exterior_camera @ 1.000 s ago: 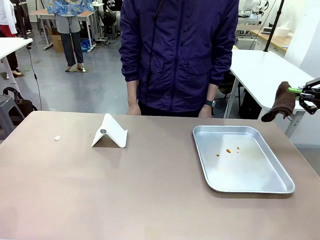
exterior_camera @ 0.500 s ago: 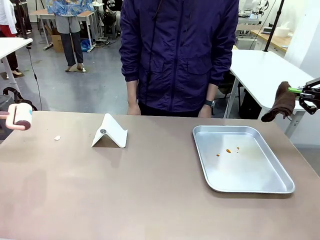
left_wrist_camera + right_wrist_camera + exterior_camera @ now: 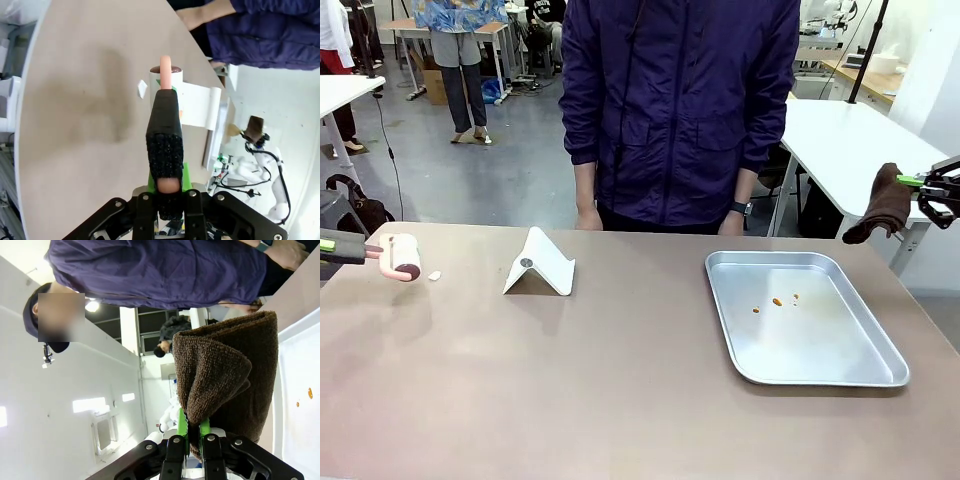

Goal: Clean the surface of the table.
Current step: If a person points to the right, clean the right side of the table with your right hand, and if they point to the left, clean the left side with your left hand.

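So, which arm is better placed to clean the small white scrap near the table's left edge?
Left. The left hand holds the lint roller just beside the scrap; the right hand holds a brown cloth beyond the table's far right corner.

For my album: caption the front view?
Left fingers hold a pink lint roller near a crumb on the table.

The table (image 3: 620,400) top is smooth and matte. The tray (image 3: 820,345) near its right edge is softly shiny metal. The cloth (image 3: 225,370) is rough terry (looped pile). The roller (image 3: 400,257) has a grainy black handle.
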{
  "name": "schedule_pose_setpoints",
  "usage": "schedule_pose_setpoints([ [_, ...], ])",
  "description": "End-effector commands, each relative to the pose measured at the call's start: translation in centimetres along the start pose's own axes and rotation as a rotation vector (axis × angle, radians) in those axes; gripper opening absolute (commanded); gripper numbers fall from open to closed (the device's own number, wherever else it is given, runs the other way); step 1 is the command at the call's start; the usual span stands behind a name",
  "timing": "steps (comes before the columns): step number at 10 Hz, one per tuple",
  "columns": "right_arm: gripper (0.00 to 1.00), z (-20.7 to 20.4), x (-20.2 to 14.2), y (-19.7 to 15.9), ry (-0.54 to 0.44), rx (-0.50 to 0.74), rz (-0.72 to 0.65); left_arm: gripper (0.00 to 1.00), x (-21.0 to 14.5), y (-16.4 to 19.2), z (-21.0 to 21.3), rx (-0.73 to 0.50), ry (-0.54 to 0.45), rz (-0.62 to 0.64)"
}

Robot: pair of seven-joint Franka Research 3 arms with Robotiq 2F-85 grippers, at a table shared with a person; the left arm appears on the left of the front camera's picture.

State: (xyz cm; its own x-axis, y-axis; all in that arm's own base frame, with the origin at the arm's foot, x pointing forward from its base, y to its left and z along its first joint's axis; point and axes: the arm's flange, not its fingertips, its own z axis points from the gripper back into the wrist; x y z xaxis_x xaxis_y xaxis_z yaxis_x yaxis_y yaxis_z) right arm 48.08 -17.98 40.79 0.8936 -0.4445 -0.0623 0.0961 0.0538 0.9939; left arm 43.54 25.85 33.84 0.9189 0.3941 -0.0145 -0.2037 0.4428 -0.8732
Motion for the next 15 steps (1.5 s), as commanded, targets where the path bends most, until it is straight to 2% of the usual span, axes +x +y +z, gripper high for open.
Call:
schedule_pose_setpoints([
  [1,0.10,0.2,-0.2,0.3,0.013,0.001,0.007,0.19,-0.2,0.0,-0.6,0.039,-0.049,0.021],
  [4,0.10,0.2,-0.2,0.3,0.013,0.001,0.007,0.19,0.5,0.8,-2.4,0.095,-0.087,0.031],
  [7,0.10,0.2,-0.2,0.3,0.013,0.001,0.007,0.19,1.0,1.0,-4.0,0.140,-0.059,0.051],
  [8,0.10,0.2,-0.2,0.3,0.013,0.001,0.007,0.19,2.0,0.9,-5.0,0.149,-0.005,0.089],
  [9,0.10,0.2,-0.2,0.3,0.013,0.001,0.007,0.19,2.8,0.8,-6.1,0.175,-0.001,0.102],
  [12,0.10,0.2,-0.2,0.3,0.013,0.001,0.007,0.19,3.1,-0.8,-9.1,0.220,0.022,0.087],
  [14,0.10,0.2,-0.2,0.3,0.013,0.001,0.007,0.19,3.1,-2.1,-10.2,0.185,-0.001,0.079],
  [15,0.10,0.2,-0.2,0.3,0.013,0.001,0.007,0.19,2.1,-3.6,-9.0,0.062,-0.075,0.004],
])
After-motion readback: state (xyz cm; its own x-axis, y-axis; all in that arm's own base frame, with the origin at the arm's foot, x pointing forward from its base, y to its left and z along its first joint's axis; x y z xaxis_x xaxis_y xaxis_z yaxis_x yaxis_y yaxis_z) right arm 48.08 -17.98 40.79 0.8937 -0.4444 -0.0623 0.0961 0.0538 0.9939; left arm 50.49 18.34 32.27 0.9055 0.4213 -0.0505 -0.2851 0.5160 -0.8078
